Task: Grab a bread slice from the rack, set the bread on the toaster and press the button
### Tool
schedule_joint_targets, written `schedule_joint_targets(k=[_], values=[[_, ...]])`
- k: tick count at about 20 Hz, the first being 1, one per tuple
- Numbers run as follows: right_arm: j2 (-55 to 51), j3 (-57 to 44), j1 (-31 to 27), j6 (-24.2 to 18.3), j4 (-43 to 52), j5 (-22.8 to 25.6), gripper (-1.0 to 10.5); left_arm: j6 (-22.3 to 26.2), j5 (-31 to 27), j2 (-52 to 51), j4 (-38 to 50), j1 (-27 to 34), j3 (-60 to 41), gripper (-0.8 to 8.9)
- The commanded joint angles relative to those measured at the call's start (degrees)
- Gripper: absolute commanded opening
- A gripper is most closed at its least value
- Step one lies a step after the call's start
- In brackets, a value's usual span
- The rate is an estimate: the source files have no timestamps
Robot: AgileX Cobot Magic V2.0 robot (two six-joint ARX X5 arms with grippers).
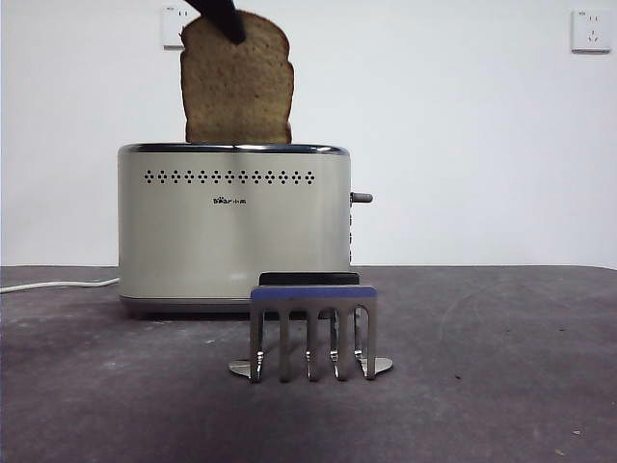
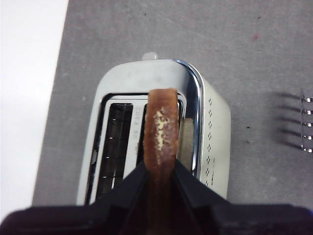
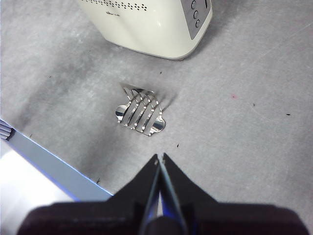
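Front view, table (image 1: 501, 386): dark grey, with everything standing on it; a white cord (image 1: 58, 285) trails across it to the toaster's left side.
Toaster (image 1: 234, 227): cream-white, standing behind the rack, with a chrome top rim, a row of dotted vent holes and a small dark logo on the side facing the camera. My left wrist view shows its two slots from above.
Slice of bread (image 1: 236, 92): upright, domed crust on top, its lower edge at the toaster's chrome rim, around the middle of the top. In my left wrist view it (image 2: 161, 134) hangs over the slot nearer the vent holes; I cannot tell how far it has gone in.
Left gripper (image 2: 160, 183): my two black jaws are clamped on the slice's faces, crust between them. In the front view one black finger (image 1: 224, 19) crosses the top of the slice.
Rack (image 1: 313, 328): shiny steel, upright prongs, blue-violet top bar, in front of the toaster, with no bread in it.
Right gripper (image 3: 160, 161): held above the table near the rack (image 3: 141, 110), my jaws pressed together with nothing between them.
Button (image 1: 362, 198): small dark lever sticking out of the toaster's right end, near the top.
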Motion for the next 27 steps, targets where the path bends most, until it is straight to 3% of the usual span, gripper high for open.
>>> schedule_joint_targets(k=[1, 8, 9, 11, 13, 16, 20, 25, 27], values=[[0.2, 0.2, 0.1, -0.5, 0.3, 0.0, -0.1, 0.7, 1.0, 1.5, 0.7, 1.0, -0.2, -0.09], [2.1, 0.2, 0.1, -0.5, 0.9, 0.0, -0.1, -1.6, 5.4, 5.3, 0.9, 3.9, -0.2, 0.09], [2.6, 0.2, 0.1, -0.5, 1.1, 0.0, -0.1, -1.7, 5.4, 5.6, 0.9, 4.2, -0.2, 0.58], [3.8, 0.2, 0.1, -0.5, 3.1, -0.1, -0.1, -4.4, 5.4, 5.9, 2.1, 4.9, -0.2, 2.7], [5.3, 0.2, 0.1, 0.1, 7.0, -0.2, -0.1, -6.7, 5.6, 6.0, 3.5, 5.4, -0.2, 3.46], [8.2, 0.2, 0.1, 3.9, 15.4, -0.2, -0.1, -8.0, 5.5, 6.0, 4.0, 5.5, -0.2, 3.46], [14.3, 0.2, 0.1, 10.8, 30.0, -6.9, -0.1, -14.6, 5.1, 5.7, 4.6, 5.4, -0.2, 3.46], [24.2, 0.2, 0.5, 19.8, 47.9, -7.7, -0.1, -22.9, 5.2, 2.9, 4.2, 5.4, -0.2, 3.46], [29.2, 0.2, 0.5, 22.9, 54.0, -10.5, -0.1, -26.6, 5.2, 0.6, 3.0, 5.4, -0.2, 3.46]])
